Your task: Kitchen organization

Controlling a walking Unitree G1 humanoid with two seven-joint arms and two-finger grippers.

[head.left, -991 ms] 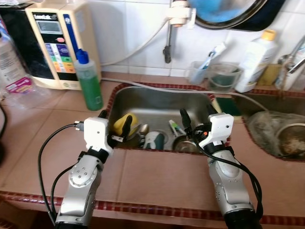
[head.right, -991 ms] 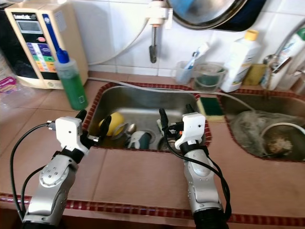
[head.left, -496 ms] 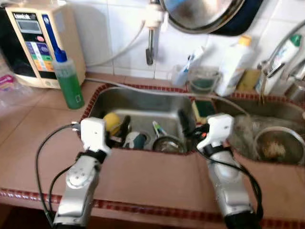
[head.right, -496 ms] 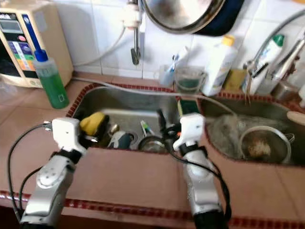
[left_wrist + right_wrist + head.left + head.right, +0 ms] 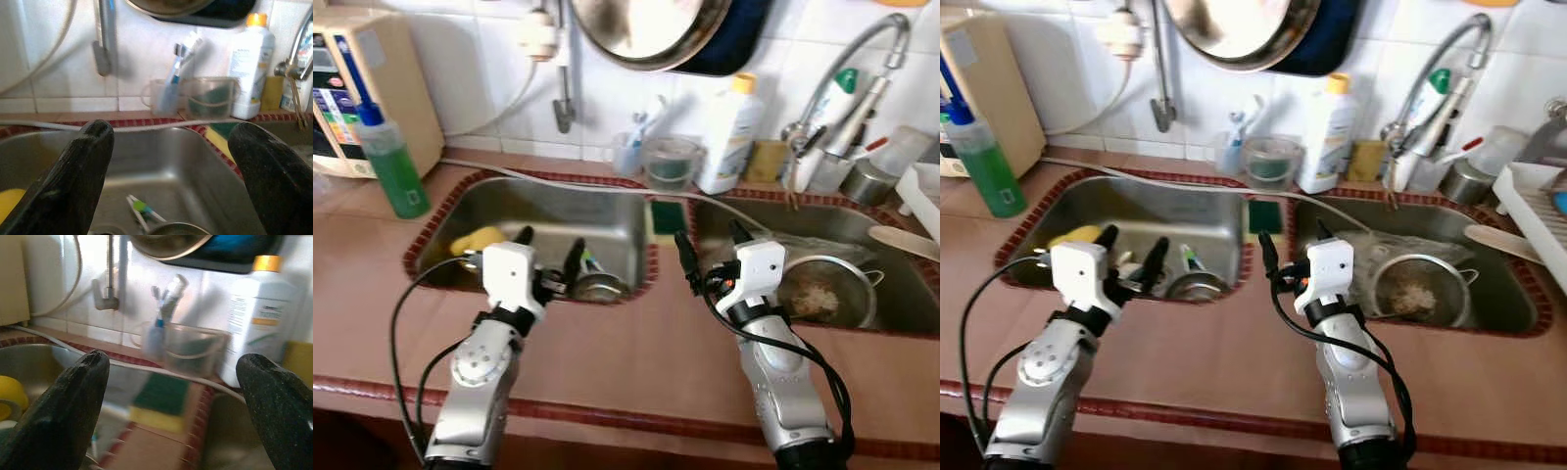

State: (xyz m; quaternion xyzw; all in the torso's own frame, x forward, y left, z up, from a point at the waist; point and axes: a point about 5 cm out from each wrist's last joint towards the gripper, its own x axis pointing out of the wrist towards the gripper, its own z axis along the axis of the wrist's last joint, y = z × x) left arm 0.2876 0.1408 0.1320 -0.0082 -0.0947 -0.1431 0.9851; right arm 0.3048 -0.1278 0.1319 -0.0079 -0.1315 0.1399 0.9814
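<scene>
Tiled counter (image 5: 636, 338), 2 sinks, left end effector (image 5: 548, 257) and right end effector (image 5: 707, 248) spread at rims

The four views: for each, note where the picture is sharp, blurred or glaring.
Left eye view: fairly sharp, glare on the hanging pan. Right eye view: similar, slightly soft. Left wrist view: background soft, the white bottle readable. Right wrist view: blurred, tiles washed out by bright light; black fingers fairly sharp.
</scene>
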